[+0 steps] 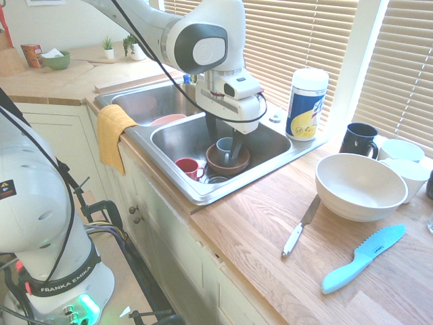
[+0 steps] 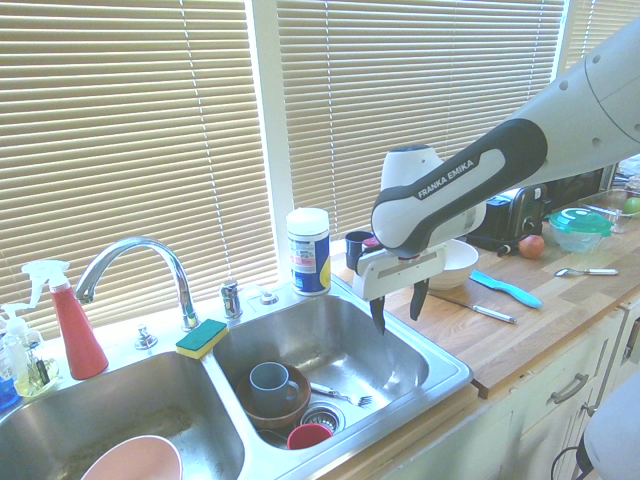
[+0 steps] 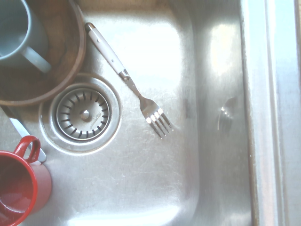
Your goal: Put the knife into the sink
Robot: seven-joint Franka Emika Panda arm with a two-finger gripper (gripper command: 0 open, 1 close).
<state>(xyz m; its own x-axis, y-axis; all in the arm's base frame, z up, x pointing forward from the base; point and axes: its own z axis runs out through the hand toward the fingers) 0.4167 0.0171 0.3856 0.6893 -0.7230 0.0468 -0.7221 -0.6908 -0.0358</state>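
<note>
Gripper (image 2: 398, 306) hangs over sink (image 2: 440, 352), fingers apart, holding nothing. Knife (image 1: 300, 227) lies on counter (image 1: 270, 264) w/ bowl (image 1: 360, 186) just beside it.

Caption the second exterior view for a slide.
Open gripper hovers empty over the sink; the knife lies on the counter.

White glossy Franka arm (image 2: 470, 180) with rounded segments | dark grey joint bands, "FRANKA EMIKA" lettered in white | grey oval cap on elbow joint (image 1: 203, 47) | black cables along links | white boxy gripper (image 2: 398, 302) with two dark tapered fingers (image 2: 378, 312) | green light at base (image 1: 84, 308).
</note>
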